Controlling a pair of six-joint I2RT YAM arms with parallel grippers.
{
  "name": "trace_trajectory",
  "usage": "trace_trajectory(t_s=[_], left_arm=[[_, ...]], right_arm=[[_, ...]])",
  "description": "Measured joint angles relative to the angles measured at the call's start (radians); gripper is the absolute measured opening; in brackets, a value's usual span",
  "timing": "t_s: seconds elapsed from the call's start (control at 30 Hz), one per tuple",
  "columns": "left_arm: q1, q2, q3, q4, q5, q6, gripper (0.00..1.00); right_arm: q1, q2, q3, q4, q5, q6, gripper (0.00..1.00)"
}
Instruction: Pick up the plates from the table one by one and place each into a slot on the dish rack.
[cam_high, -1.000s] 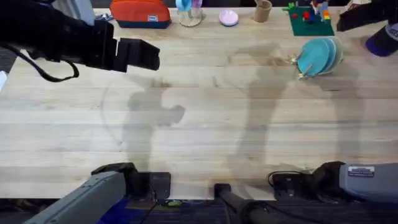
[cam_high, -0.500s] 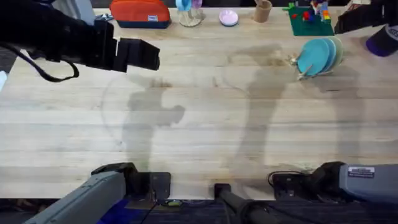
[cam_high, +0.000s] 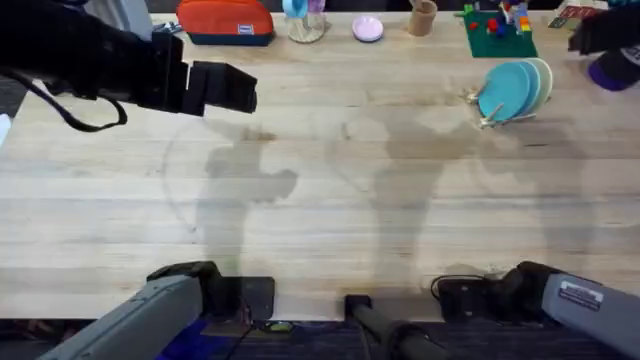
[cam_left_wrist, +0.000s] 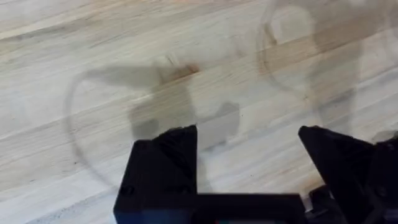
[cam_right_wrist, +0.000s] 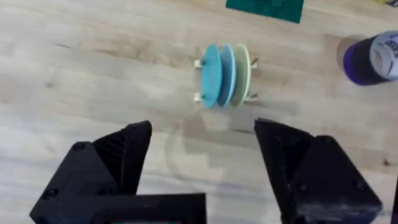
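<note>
The dish rack (cam_high: 486, 108) stands at the table's (cam_high: 320, 200) far right, with three plates (cam_high: 512, 90) upright in its slots. Seen from the right wrist, the plates (cam_right_wrist: 225, 76) are sky-blue, teal and pale green, side by side between the pegs of the rack (cam_right_wrist: 199, 81). My right gripper (cam_right_wrist: 202, 168) hangs open and empty high above the wood on the near side of the rack; overhead it is a dark shape (cam_high: 600, 32) at the top right. My left gripper (cam_left_wrist: 249, 168) is open over bare wood, far left (cam_high: 225, 88). A small pink plate (cam_high: 367, 28) lies at the back edge.
Along the back edge are an orange pouch (cam_high: 225, 20), a glass item (cam_high: 305, 20), a wooden cup (cam_high: 423, 17) and a green brick baseplate (cam_high: 498, 32). A purple bottle (cam_high: 610, 68) stands right of the rack, also seen from the right wrist (cam_right_wrist: 367, 56).
The right arm has shifted toward the right edge, and its shadow on the table has moved with it. The left arm and the plates in the rack have stayed put.
</note>
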Motion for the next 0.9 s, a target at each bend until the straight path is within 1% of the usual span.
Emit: trace_trajectory(t_s=[0.3, 0.57, 0.77, 0.9], left_arm=[[0.000, 0.000, 0.000, -0.001, 0.000, 0.000, 0.993], [0.000, 0.000, 0.000, -0.001, 0.000, 0.000, 0.993], [0.000, 0.000, 0.000, -0.005, 0.000, 0.000, 0.994], [0.000, 0.000, 0.000, -0.004, 0.000, 0.000, 0.994]], right_arm=[[0.000, -0.118, 0.000, -0.195, -0.007, 0.026, 0.994], [0.000, -0.215, 0.000, -0.235, -0.007, 0.044, 0.993], [0.000, -0.299, 0.002, -0.329, -0.006, 0.048, 0.993], [0.000, -0.333, 0.002, -0.341, -0.007, 0.048, 0.993]])
